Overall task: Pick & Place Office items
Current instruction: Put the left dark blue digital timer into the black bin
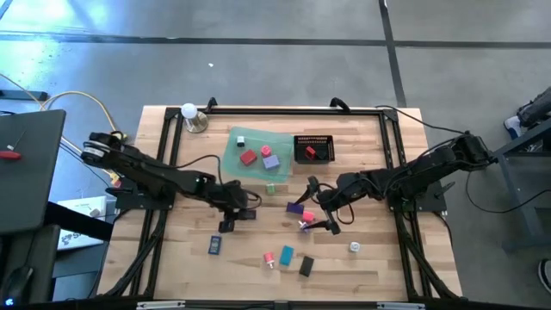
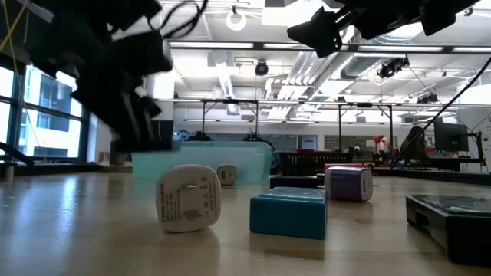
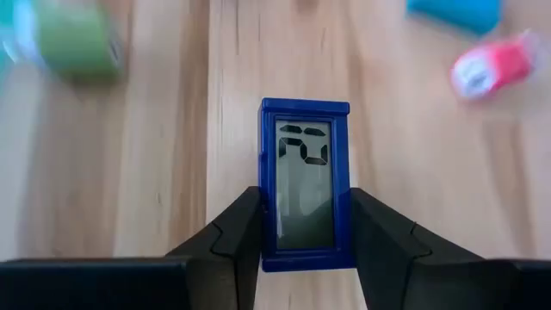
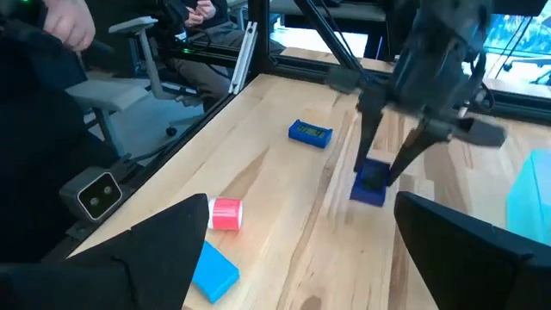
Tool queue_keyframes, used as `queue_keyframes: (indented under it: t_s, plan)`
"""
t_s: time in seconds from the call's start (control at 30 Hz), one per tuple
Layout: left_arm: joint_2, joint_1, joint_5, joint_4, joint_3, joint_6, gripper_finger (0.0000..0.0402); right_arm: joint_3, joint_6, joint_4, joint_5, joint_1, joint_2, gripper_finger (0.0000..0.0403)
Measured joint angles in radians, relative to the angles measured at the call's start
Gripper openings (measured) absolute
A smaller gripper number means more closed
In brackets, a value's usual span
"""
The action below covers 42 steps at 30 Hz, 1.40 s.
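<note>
My left gripper [image 1: 227, 222] is shut on a small blue device with a grey digit display [image 3: 306, 185], left of the table's middle; it also shows in the right wrist view [image 4: 370, 183]. My right gripper [image 1: 322, 215] [image 1: 306, 226] is open and empty, right of the middle, beside a purple item [image 1: 296, 207] and a pink item. Its fingers stand wide apart in its own view [image 4: 301, 215]. Another blue item [image 1: 215, 245], a pink one [image 1: 269, 258], a teal block [image 1: 287, 254], a black one [image 1: 306, 267] and a white one [image 1: 354, 247] lie flat on the table. My left gripper pinches the blue device by its two long sides [image 3: 263, 232] between its two fingers, at the end nearest the wrist. The fingers point down. The device is held roughly flat between the fingers [image 4: 383, 159], display up; whether it touches the table I cannot tell.
A translucent green tray [image 1: 245, 138] with red and purple items and a black mesh basket [image 1: 314, 138] stand at the table's far middle. A lamp base [image 1: 196, 120] is at the far left. A small green item [image 1: 271, 188] lies near the tray. A person sits beyond the table [image 4: 69, 26].
</note>
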Motion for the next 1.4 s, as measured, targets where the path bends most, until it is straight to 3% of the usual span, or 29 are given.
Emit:
queue_keyframes:
  t_s: [0.17, 0.5, 0.57, 0.73, 0.8, 1.03, 1.4]
  plan:
    - [-0.079, -0.009, -0.097, 0.078, 0.002, 0.014, 0.0130, 0.000, -0.001, 0.004, -0.009, 0.012, 0.000, 0.0362]
    - [-0.122, -0.002, -0.115, 0.346, 0.004, 0.169, 0.0130, 0.000, -0.050, 0.046, -0.110, 0.036, 0.000, 0.0362]
    - [-0.116, 0.007, -0.122, 0.387, 0.004, 0.186, 0.0130, 0.000, -0.064, 0.092, -0.037, 0.036, 0.000, 0.0362]
    - [-0.102, 0.025, -0.155, 0.503, 0.004, 0.224, 0.0130, 0.000, -0.066, 0.183, 0.290, 0.033, 0.000, 0.0362]
    - [-0.083, 0.030, -0.155, 0.571, 0.006, 0.239, 0.0130, 0.000, -0.070, 0.193, 0.360, 0.026, 0.000, 0.0362]
    - [-0.003, 0.059, -0.154, 0.672, 0.005, 0.248, 0.0130, 0.000, -0.061, 0.198, 0.261, -0.016, 0.005, 0.0362]
    - [0.098, 0.077, -0.147, 0.806, 0.006, 0.243, 0.0130, 0.000, -0.065, 0.324, 0.281, -0.054, 0.162, 0.0362]
